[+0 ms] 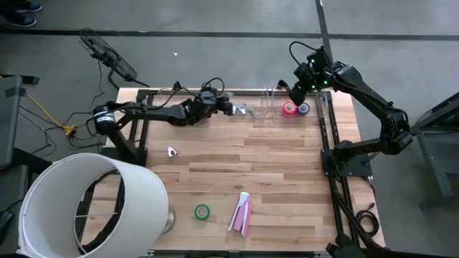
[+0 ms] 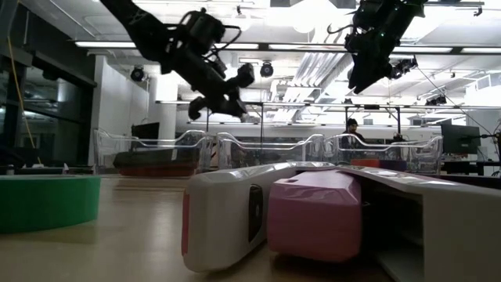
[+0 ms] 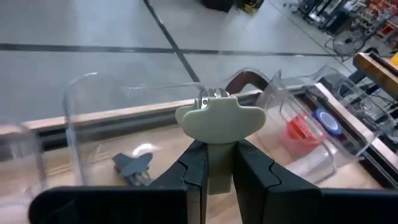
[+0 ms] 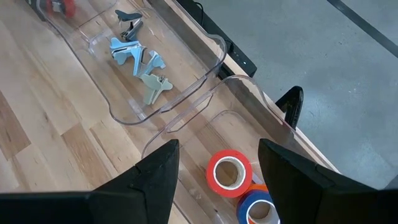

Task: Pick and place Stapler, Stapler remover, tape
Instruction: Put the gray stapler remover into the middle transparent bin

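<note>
Item: cream staple remover [image 3: 220, 116], clamped in left end effector [image 3: 219, 163], handle outward, hanging above the middle clear bin [image 3: 81, 106] at counter's far edge; drop lies straight below. Right end effector [image 4: 217, 163]: open, empty, over tape bin [image 4: 205, 124].

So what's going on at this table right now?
Two robot arms are sorting office items into clear bins along the far edge. The left gripper is shut on a cream staple remover, held above the middle bin, where other removers already lie. The right gripper hangs open over the tape bin, which holds a red-orange roll and a blue-looking one. A green tape roll, a pink-and-white stapler and another staple remover wait on the table.
</note>
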Tool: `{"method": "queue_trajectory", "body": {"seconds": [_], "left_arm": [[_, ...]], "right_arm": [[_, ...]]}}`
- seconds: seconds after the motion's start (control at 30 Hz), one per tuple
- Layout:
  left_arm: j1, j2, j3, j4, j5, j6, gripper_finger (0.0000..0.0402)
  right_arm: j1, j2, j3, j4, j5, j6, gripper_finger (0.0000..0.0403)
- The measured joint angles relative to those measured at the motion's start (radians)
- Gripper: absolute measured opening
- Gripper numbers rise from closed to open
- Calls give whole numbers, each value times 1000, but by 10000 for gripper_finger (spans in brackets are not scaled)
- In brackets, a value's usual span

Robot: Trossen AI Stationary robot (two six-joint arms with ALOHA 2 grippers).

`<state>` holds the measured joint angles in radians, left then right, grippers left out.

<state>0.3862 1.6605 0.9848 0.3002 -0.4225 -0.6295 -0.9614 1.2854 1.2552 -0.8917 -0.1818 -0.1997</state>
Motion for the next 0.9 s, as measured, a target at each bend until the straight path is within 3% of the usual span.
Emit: {"method": "queue_trajectory", "body": {"seconds": [0.47,0.63,0.9], "left_arm": [[1,253,374,-408,21,7,42],[3,331,492,-465,21,-6,42],[21,419,601,-662,43,-253,42]], "right_arm": [[0,0,0,0,0,8,211],[0,0,0,0,0,8,211],[0,0,0,-2,4,8,211]]}}
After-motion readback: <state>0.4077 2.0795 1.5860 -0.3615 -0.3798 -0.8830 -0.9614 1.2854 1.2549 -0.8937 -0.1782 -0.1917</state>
